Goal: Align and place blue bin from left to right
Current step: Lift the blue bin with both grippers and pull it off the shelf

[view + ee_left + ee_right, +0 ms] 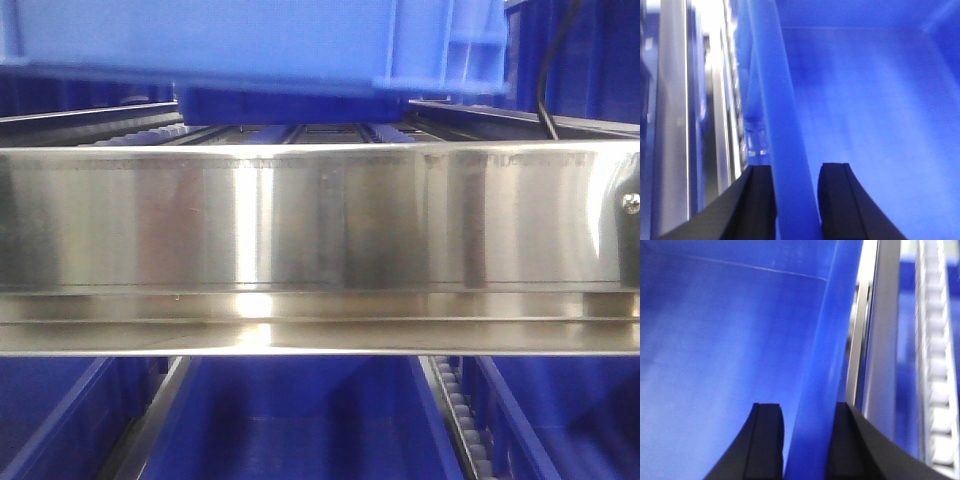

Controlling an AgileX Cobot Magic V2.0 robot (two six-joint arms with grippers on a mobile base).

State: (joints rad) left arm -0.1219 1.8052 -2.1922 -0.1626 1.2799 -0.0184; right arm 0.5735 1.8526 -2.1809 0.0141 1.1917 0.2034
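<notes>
Above and behind the front rail, the bin; lower bins beneath, roller track at right.

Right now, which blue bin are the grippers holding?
The lighter, medium-blue bin above the steel rail; left gripper and right gripper each clamp its wall. Darker bins sit below.

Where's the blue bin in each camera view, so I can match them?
Front view: blue bin across the top edge, above the steel rack frame.
Left wrist: its wall clamped in the left gripper, interior filling the right.
Right wrist: its wall clamped in the right gripper, interior filling the left.
Shared landmark: the steel rack frame, left of the bin in the left wrist view, right of it in the right.
</notes>
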